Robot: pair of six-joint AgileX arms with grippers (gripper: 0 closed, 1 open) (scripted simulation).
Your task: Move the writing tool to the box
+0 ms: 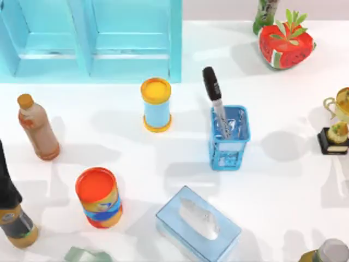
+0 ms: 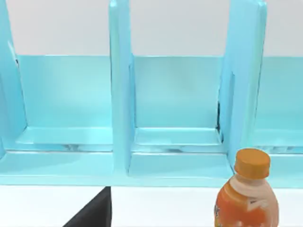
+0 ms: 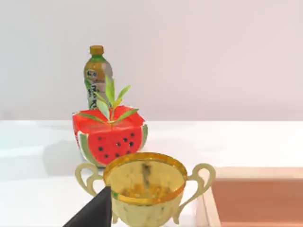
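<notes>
One marker (image 1: 215,98) upright in one blue box (image 1: 229,140); end effector states unclear.

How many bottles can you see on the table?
3 for sure: an orange-capped bottle at the left, a dark bottle at the lower-left edge, and a green bottle behind the watermelon pot. The grey-capped thing at the lower right may be another.

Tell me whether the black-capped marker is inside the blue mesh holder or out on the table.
Inside. The grey-barrelled marker with the black cap stands tilted in the blue mesh holder, cap end above its rim.
</notes>
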